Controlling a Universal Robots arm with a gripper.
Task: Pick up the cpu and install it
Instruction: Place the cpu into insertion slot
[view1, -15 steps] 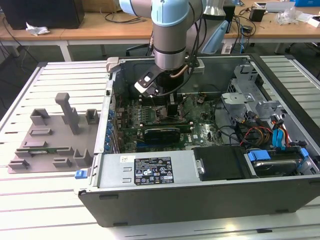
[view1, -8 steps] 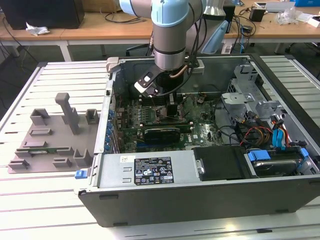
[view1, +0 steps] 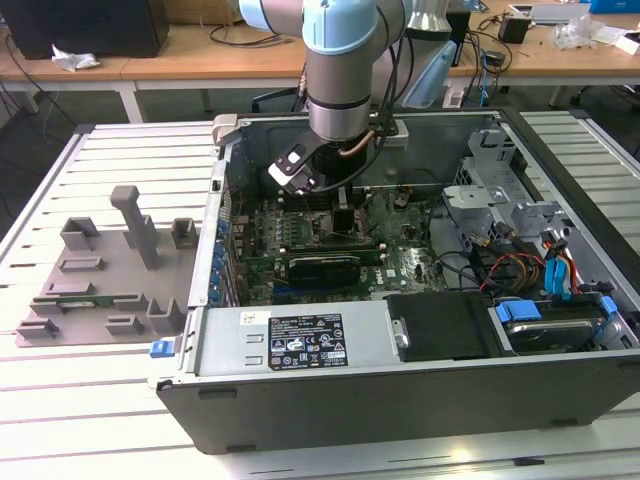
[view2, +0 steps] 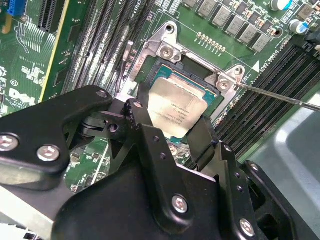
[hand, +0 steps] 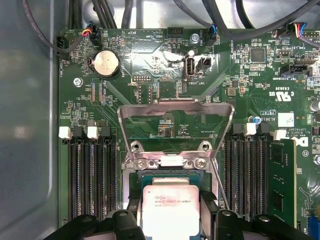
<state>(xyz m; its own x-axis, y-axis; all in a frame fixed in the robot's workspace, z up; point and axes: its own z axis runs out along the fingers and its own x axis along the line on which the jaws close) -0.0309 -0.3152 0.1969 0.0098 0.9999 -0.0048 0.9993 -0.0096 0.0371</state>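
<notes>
Cpu (view2: 177, 107), a silver square chip, sat clamped between the two black fingers (view2: 141, 117) of my pincer (view2: 170, 122) in the second wrist view, one finger against each opposite edge. It hung directly over the open socket (view2: 167, 47), a little tilted. I could not tell whether its underside already touched the socket bed.

In the first wrist view, the cpu (hand: 171, 207) lay centred over the socket, with the pincer (hand: 171, 220) closed on it from both sides. The metal hold-down plate (hand: 175, 107) stood swung up and clear on the green circuit board (hand: 150, 60).

In the exterior view, my arm (view1: 340, 70) came straight down into the open computer case (view1: 400, 400), wrist pointing at the board. A grey tray (view1: 100, 290) lay beside the case, to the exterior view's left.

I judged this the install step, with picking up done. Seating the chip called for it to be level and square with the socket, with no sideways push.
</notes>
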